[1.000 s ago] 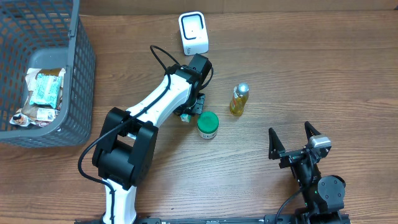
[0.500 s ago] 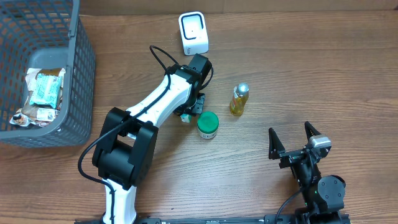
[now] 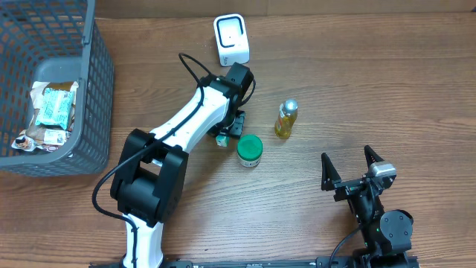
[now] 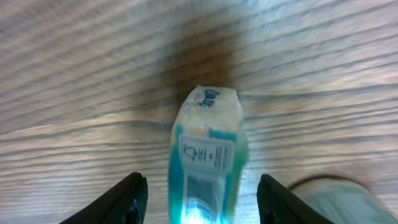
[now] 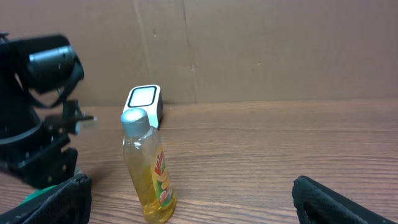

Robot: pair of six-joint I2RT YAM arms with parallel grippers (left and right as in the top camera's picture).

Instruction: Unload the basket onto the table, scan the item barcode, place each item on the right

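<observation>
The item, a small teal-and-white packet (image 4: 208,158) with a printed label, lies on the wood between the fingers of my left gripper (image 4: 202,186). The jaws are open, with a gap on each side of the packet. In the overhead view only the packet's tip (image 3: 221,141) shows beside the left gripper (image 3: 232,126). The white scanner (image 3: 231,39) stands at the back of the table, also in the right wrist view (image 5: 144,99). My right gripper (image 3: 355,170) stands open near the front edge, holding nothing (image 5: 193,199).
A green-lidded jar (image 3: 249,150) sits just right of the packet. A yellow bottle (image 3: 286,119) stands upright further right (image 5: 148,168). A grey mesh basket (image 3: 97,89) with wrapped goods fills the left side.
My left gripper's jaws have spread apart and let go of the packet, which now rests on the table. The right arm has not moved.
</observation>
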